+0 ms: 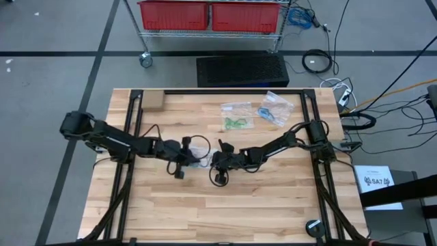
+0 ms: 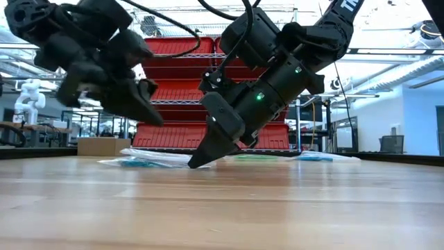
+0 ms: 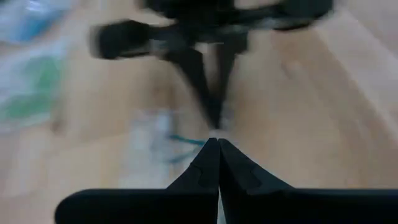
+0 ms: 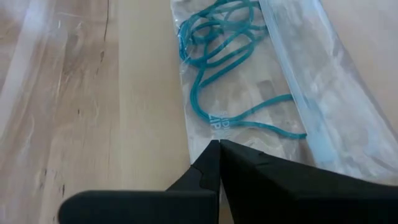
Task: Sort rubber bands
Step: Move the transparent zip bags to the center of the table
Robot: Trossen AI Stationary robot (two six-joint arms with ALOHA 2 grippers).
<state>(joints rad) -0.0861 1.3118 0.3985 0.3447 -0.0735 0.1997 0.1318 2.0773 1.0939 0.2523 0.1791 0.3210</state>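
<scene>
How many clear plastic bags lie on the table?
3: green-band bag, far side; blue-band bag beside it; teal-band bag mid-table. Others may be hidden.

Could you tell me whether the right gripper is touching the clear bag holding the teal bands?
Touching. In the right wrist view the shut right gripper has its tips pressed on the edge of the clear bag holding the teal bands.

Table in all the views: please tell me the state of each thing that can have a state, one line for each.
left gripper: shut, at the table's middle, raised near the other gripper, holding nothing visible.
right gripper: shut, tip down on the edge of a clear bag.
clear bag: lying flat, teal rubber bands inside.
bag with green bands: flat, untouched.
bag with blue bands: flat, untouched.
</scene>
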